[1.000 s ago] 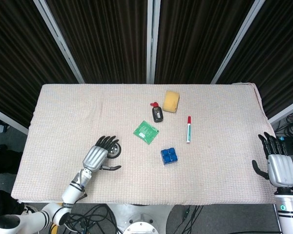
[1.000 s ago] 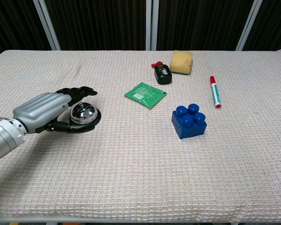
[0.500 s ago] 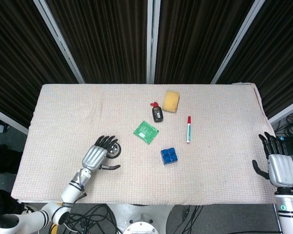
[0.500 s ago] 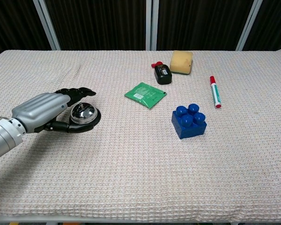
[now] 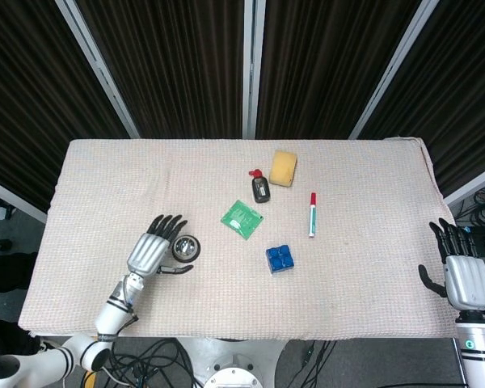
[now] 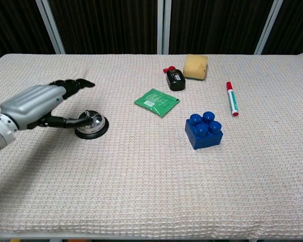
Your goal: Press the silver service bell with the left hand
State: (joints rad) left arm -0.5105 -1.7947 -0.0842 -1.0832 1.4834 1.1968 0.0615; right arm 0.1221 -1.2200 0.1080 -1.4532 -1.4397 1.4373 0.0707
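The silver service bell point(image 5: 185, 247) point(image 6: 91, 122) sits on its black base at the front left of the table. My left hand point(image 5: 151, 248) point(image 6: 36, 103) hovers just left of it and above it, fingers spread and stretched forward, the thumb reaching toward the bell's near side. It holds nothing and its palm is clear of the bell's dome. My right hand point(image 5: 460, 273) hovers at the table's front right edge with fingers apart, holding nothing; the chest view does not show it.
A green packet point(image 5: 242, 219), a blue block point(image 5: 280, 259), a red and white marker point(image 5: 313, 213), a small black bottle with a red cap point(image 5: 260, 187) and a yellow sponge point(image 5: 284, 167) lie right of the bell, toward the middle and back.
My left hand has lifted off the bell and drawn back to the left, uncovering the dome. The right hand has not moved.
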